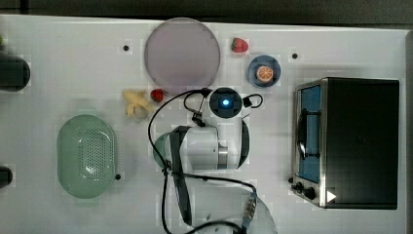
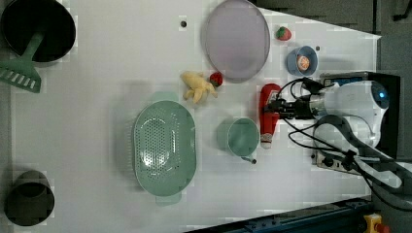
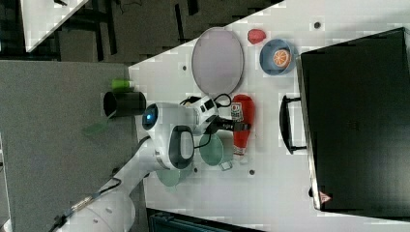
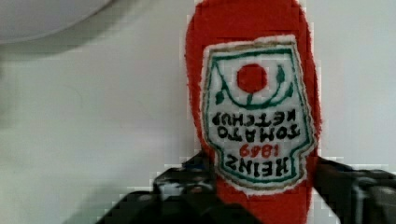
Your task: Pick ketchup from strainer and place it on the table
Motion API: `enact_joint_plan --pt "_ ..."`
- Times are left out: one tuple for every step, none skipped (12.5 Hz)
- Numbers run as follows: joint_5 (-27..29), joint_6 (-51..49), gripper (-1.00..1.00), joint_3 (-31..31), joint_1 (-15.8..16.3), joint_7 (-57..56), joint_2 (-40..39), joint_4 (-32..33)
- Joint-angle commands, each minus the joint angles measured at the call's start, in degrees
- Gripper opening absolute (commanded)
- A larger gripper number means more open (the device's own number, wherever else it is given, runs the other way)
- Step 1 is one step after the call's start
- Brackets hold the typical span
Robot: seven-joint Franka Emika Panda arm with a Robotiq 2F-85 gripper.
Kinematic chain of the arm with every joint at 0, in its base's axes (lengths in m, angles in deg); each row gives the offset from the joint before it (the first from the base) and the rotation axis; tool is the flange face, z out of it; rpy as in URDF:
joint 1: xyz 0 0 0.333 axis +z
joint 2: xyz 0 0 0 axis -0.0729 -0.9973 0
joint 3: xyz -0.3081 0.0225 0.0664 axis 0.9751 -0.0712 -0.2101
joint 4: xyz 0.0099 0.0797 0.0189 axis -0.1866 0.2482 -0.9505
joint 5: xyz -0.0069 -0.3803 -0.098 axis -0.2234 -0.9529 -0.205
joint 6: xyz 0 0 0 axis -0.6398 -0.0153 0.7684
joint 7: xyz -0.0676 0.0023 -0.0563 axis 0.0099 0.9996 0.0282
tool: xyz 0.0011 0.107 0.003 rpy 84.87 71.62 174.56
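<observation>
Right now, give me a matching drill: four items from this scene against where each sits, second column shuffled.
Items:
1. ketchup
2. orange
3. strainer
4. banana

Places:
A. in the blue bowl
B. beside a strawberry, near the plate
C. lying on the table between the claw fingers
D. empty, at the left view's left of the cup

Pairs: 1-C, 2-A, 3-D, 4-B

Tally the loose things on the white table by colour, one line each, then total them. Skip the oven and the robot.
Red: 3, the ketchup and two strawberries
Green: 3, the strainer, a cup and a spatula
Yellow: 1, a banana
Grey-lilac: 1, a plate
Blue: 1, a bowl holding an orange slice
Orange: 1, the orange slice
Black: 2, a pot and a cup
Total: 12
</observation>
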State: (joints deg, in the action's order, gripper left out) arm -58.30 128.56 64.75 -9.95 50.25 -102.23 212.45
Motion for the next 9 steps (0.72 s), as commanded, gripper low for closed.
enact_joint_plan --pt "0.5 4.0 0.87 0.8 -0.3 -2.3 0.7 -0.8" --pt "0.5 3.4 0.99 0.8 -0.3 -2.3 2.0 -1.1" --pt "0.5 2.0 1.00 0.8 -0.3 -2.3 3.8 -1.8" --pt "0.6 0.0 1.00 0.8 -0.3 -2.3 5.9 -3.0" --pt "0.6 -2.7 1.00 0.8 -0.3 -2.2 8.1 -4.5" --pt "0.6 -5.8 1.00 0.8 -0.3 -2.2 10.2 -6.5" --pt "0.6 -9.3 1.00 0.8 -0.3 -1.8 12.1 -9.2" --pt "0.7 -13.0 1.00 0.8 -0.3 -0.3 13.4 -12.3" --pt "0.7 -17.5 1.00 0.8 -0.3 1.9 14.2 -15.8"
